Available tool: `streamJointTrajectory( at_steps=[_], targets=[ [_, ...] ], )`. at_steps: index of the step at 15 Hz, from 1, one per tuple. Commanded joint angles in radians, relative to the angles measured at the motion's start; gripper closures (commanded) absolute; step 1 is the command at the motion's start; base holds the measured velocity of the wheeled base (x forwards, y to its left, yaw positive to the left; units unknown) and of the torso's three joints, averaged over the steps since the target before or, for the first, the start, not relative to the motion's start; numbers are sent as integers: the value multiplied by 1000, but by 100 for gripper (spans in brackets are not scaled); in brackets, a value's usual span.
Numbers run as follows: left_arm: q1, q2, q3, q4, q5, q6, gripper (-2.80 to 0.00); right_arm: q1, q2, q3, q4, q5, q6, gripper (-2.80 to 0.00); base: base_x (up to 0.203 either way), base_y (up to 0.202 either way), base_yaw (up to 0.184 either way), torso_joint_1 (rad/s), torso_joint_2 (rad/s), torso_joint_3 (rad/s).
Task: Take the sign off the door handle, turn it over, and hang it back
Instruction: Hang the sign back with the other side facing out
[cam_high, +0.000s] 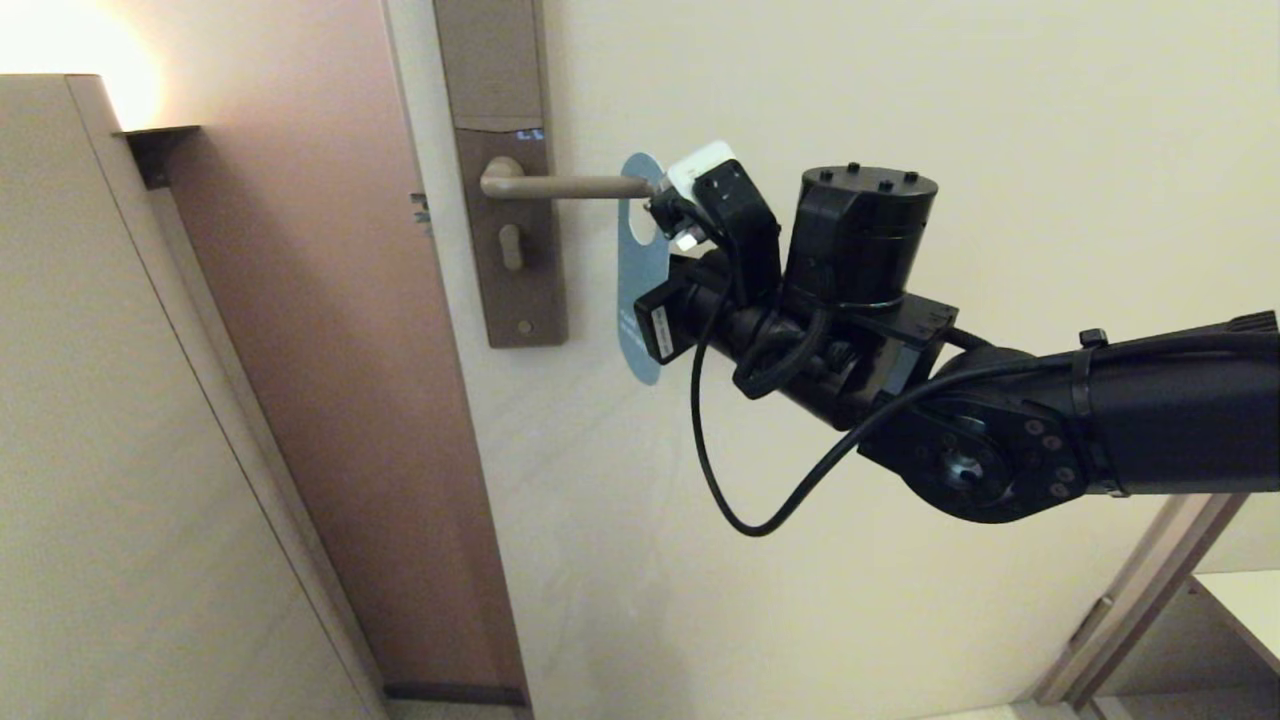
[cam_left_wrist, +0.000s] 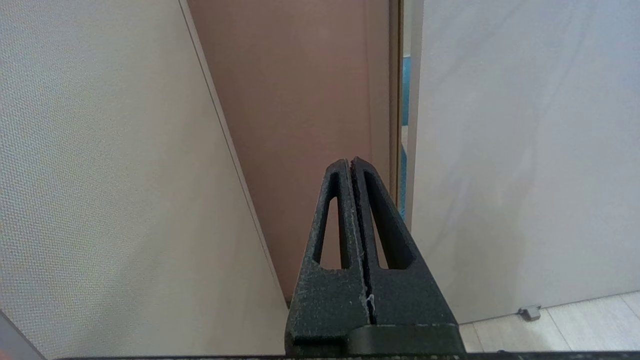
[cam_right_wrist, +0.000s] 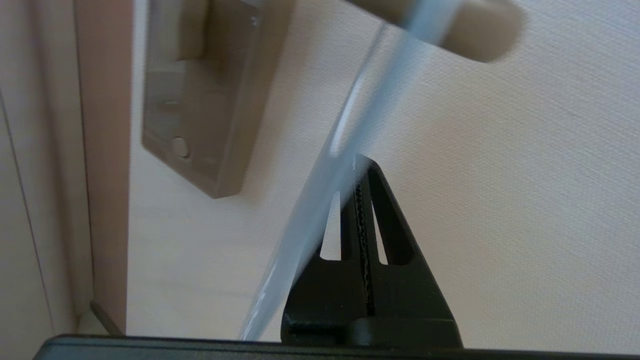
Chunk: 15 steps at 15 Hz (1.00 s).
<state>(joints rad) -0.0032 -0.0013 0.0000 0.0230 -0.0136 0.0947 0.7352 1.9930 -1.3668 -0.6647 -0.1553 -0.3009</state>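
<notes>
Right now the right hand (cam_right_wrist: 361, 167), pressed together and pinching nothing, is sitting beside the sign (cam_high: 640, 270), which is hanging lengthwise downward off the door handle (cam_high: 570, 186) tip

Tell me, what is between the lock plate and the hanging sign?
Only the door handle spans from the lock plate to the sign; below it, bare door. Head view shows this.
</notes>
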Motion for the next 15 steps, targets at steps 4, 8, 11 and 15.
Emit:
streamJointTrajectory(
  at_steps=[4, 8, 11, 15],
  targets=[
    [0, 1, 0, 0, 0, 0, 0, 23, 12, -18, -4, -1, -12, 0, 0, 0, 0, 0, 0, 0],
    [0, 1, 0, 0, 0, 0, 0, 42, 21, -47, -3, -3, -36, 0, 0, 0, 0, 0, 0, 0],
    [0, 1, 0, 0, 0, 0, 0, 52, 21, -48, -3, -3, -37, 0, 0, 0, 0, 0, 0, 0],
    [0, 1, 0, 0, 0, 0, 0, 72, 21, -49, -3, -4, -37, 0, 0, 0, 0, 0, 0, 0]
  ],
)
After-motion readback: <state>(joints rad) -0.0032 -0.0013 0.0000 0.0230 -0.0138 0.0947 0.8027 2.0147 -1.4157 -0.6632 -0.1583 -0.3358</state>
